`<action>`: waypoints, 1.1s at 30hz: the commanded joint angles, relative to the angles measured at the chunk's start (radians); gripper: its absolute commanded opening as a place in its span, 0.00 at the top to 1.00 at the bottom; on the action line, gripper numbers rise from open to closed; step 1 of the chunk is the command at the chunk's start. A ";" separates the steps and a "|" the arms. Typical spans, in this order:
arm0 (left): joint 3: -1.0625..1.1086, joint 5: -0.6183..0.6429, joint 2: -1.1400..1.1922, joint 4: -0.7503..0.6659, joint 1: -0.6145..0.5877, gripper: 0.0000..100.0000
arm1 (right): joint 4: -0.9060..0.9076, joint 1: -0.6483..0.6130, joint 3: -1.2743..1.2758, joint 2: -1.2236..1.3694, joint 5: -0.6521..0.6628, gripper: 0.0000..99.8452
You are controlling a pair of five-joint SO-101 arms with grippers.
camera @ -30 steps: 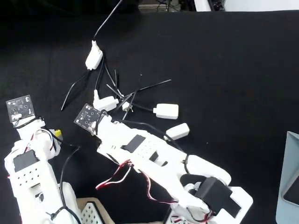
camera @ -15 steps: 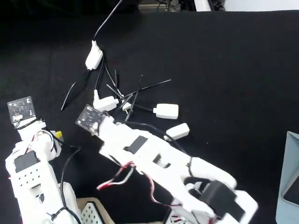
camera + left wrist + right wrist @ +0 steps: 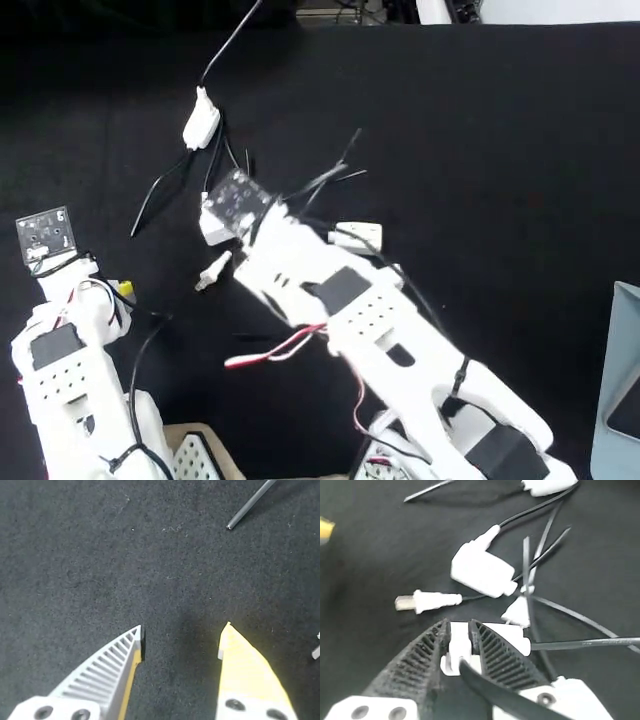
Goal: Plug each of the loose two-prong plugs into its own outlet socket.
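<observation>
In the right wrist view my right gripper (image 3: 459, 626) is shut on a white socket block (image 3: 492, 642), which fills the narrow gap between its black ribbed fingers (image 3: 427, 647). Just beyond lie a loose two-prong plug (image 3: 427, 601), a larger white socket block (image 3: 482, 572) with a black lead, and a small white plug (image 3: 517, 614). From above, the right arm (image 3: 340, 295) stretches over the tangle of black cables (image 3: 320, 185), with the loose plug (image 3: 212, 268) beside it. My left gripper (image 3: 182, 635) hangs open over bare black mat, holding nothing.
Another white socket block (image 3: 200, 120) on a cable lies farther back, and one more (image 3: 358, 236) peeks out beside the right arm. A grey cable end (image 3: 250, 502) lies ahead of the left gripper. A pale bin (image 3: 620, 400) stands at the right edge.
The right arm has swung up and to the right, over the cable tangle, uncovering the loose plug that lay beneath it. The left arm has stayed put.
</observation>
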 commanded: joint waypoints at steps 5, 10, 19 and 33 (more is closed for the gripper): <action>-0.008 0.003 -0.015 -0.017 -0.005 0.75 | -0.144 0.072 -0.125 -0.027 0.008 0.99; -0.008 0.003 -0.015 -0.017 -0.005 0.75 | -0.236 0.115 -0.225 0.125 0.003 0.99; -0.008 0.003 -0.015 -0.014 -0.005 0.75 | -0.466 0.147 -0.496 0.533 0.002 0.99; -0.008 0.003 -0.015 -0.012 -0.005 0.75 | -0.644 0.184 -0.872 1.000 -0.166 0.97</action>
